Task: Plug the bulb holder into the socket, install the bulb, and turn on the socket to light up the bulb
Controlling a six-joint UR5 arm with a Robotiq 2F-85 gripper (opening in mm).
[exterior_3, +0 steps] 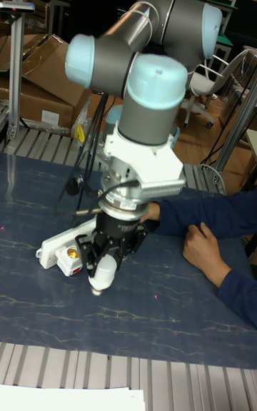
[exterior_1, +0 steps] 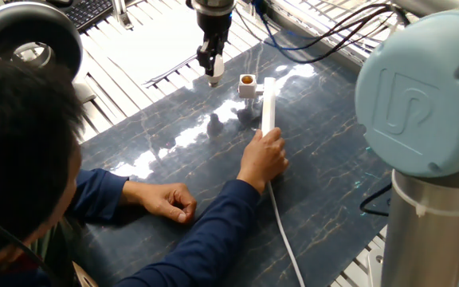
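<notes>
My gripper hangs above the far part of the table, shut on the bulb, which points neck down. In the tall fixed view the bulb hovers well above the table between the gripper fingers. The bulb holder sits a little to the right of the bulb, its orange opening facing up, against the far end of the socket. The tall fixed view shows the bulb holder on the socket, left of the bulb. A person's hand presses on the socket's near part.
The person's other hand rests as a fist on the dark marbled table. The socket's white cord runs toward the front edge. The arm's large grey joint fills the right foreground. Cables hang behind.
</notes>
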